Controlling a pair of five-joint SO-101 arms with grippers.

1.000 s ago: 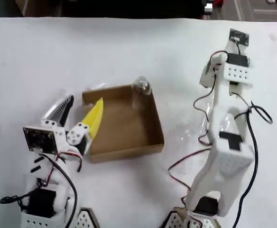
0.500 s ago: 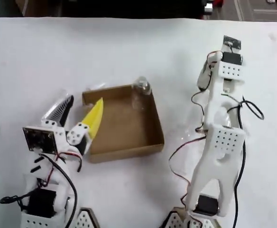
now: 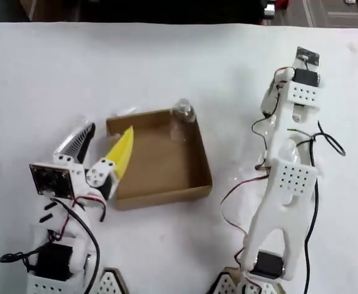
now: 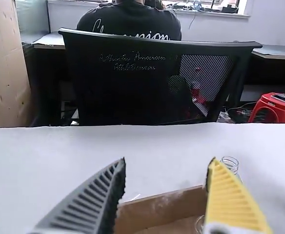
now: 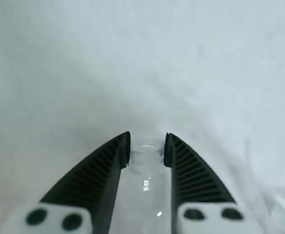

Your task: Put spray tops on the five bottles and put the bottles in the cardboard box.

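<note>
The cardboard box (image 3: 160,156) lies open at the table's middle, and its edge shows in the left wrist view (image 4: 157,209). A clear bottle (image 3: 182,113) with no spray top stands at the box's far right corner; its open neck (image 4: 229,165) shows just beyond the yellow finger. My left gripper (image 3: 110,131) (image 4: 164,165) hangs open over the box's left edge with nothing between its black and yellow fingers. On the right side of the table, my right gripper (image 5: 146,146) is shut on the neck of another clear bottle (image 5: 145,195), just above the white tabletop. The right arm (image 3: 289,177) covers that gripper from above.
A clear object (image 3: 75,131) lies beside the left gripper's black finger. Loose black and red cables (image 3: 258,177) hang along the right arm. White table (image 3: 167,61) stretches beyond the box. A black mesh chair (image 4: 157,78) with a person seated in it stands past the table's far edge.
The right arm's forearm section has shifted and its wrist swung slightly left, then back right. The left arm, box and bottle at the box corner have not moved.
</note>
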